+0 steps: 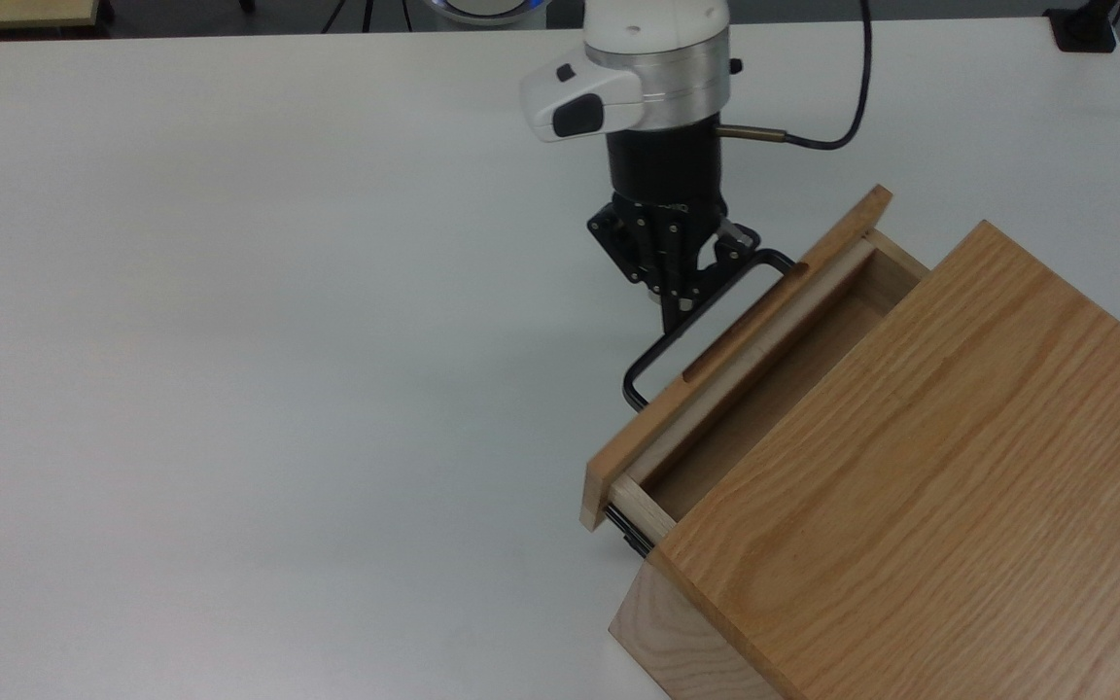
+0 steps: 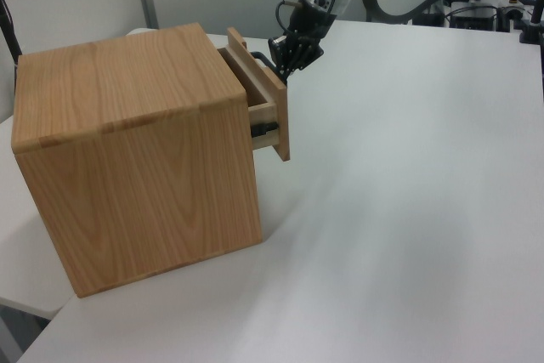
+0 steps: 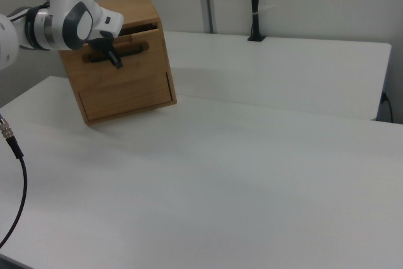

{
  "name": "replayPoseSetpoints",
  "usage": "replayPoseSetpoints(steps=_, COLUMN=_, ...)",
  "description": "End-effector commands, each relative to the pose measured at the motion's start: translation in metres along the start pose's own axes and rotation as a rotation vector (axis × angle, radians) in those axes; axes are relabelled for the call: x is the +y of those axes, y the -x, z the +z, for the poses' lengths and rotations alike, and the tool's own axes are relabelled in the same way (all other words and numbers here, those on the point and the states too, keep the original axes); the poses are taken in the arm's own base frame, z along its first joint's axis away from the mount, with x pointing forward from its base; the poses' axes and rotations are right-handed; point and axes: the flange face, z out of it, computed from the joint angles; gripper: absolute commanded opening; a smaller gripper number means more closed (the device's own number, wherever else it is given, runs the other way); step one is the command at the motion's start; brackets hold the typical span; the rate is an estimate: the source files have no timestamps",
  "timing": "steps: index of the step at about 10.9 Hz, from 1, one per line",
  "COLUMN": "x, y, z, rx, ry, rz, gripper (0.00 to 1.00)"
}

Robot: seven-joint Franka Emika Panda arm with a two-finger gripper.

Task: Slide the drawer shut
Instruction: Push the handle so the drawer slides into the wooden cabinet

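Roughly, by item:

Drawer (image 1: 745, 365): right of centre in the top view, sticking out a short way from the cabinet (image 1: 920, 467). A narrow strip of its inside shows between the front panel and the cabinet's top edge. In the left view the drawer (image 2: 265, 99) projects from the upper part of the cabinet (image 2: 136, 150), above centre-left of the frame.

Handle (image 1: 706, 326): thin black U-shape on the front panel, running diagonally from upper right to lower left in the top view. In the right view the handle (image 3: 116, 53) is a dark bar on the drawer front, upper left of the frame.

Side rail (image 1: 626, 533): black, showing under the drawer's near corner in the top view; also seen in the left view (image 2: 265, 129) between panel and cabinet.

Gripper (image 1: 684, 299): black, pointing down from the white and silver wrist, upper centre of the top view. Fingers drawn together against the outside of the handle bar near its middle, pressing on it. In the left view the gripper (image 2: 287, 64) sits right against the drawer front, top centre.

Table (image 1: 229, 340): white, bare; cabinet stands on it at lower right in the top view.

Cable (image 1: 842, 107): black, looping from the wrist toward the top edge in the top view.
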Motion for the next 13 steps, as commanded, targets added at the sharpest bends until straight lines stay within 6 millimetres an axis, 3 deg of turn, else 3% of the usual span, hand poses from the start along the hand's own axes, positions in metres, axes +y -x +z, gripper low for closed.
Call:
replayPoseSetpoints(steps=1, x=-0.020, y=-0.008, z=0.003, rx=0.034, ry=-0.035, rz=0.022, gripper=0.00)
replayPoseSetpoints(steps=6, x=-0.033, y=-0.018, z=0.014, rx=0.121, ry=-0.136, rz=0.039, gripper=0.00)
replayPoseSetpoints(steps=13, x=-0.056, y=-0.006, z=0.007, rx=0.195, ry=-0.225, rz=-0.011, gripper=0.00)
